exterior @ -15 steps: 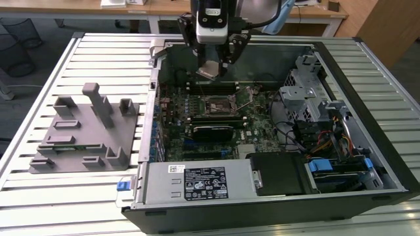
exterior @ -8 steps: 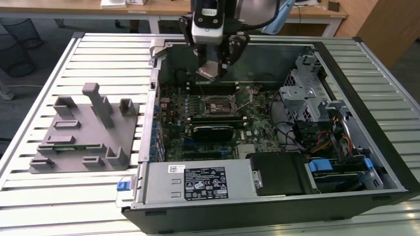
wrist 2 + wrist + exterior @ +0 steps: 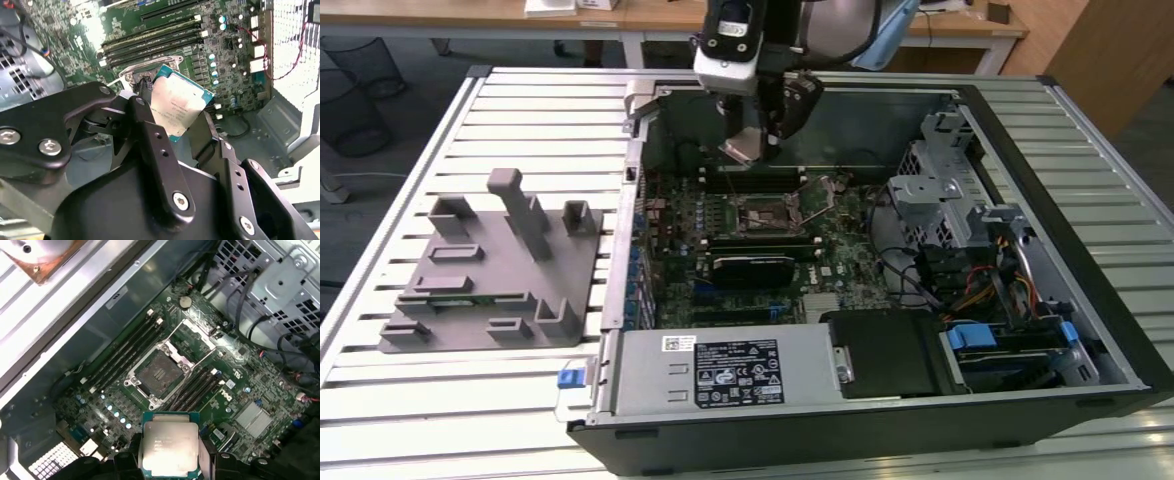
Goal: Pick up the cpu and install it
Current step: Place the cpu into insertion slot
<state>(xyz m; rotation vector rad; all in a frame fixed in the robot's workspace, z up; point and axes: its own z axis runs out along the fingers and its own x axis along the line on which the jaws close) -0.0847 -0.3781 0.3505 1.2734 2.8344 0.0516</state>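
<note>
1. A small, flat, square cpu (image 3: pixel 744 147) with a pale silver metal top is held clamped in the black two-fingered tool (image 3: pixel 755 140), which is closed on two opposite edges of the chip.
2. In the second wrist view the cpu (image 3: pixel 177 107) is seen between the black fingers (image 3: pixel 150 131) of the tool (image 3: pixel 175 119), with its green border showing around the metal top.
3. In the first wrist view the cpu (image 3: pixel 168 447) is gripped by the tool (image 3: pixel 168 461) above the green motherboard (image 3: pixel 240 370), clear of it.
4. The square processor socket (image 3: pixel 159 372) is seen open on that board, with its metal retention frame raised; the cpu is held apart from it, not seated.
5. Long black memory slots (image 3: pixel 125 356) are found along both sides of the socket.
6. In the exterior view the tool is placed over the far part of the open black computer case (image 3: pixel 881 430), beyond the socket (image 3: pixel 765 212).
7. A large silver box with a black-and-white label (image 3: pixel 720 370) is set at the near edge of the case.
8. A grey moulded fixture (image 3: pixel 487 275) with upright posts is laid on the pale slatted metal surface (image 3: pixel 440 420), at the exterior view's left of the case.
</note>
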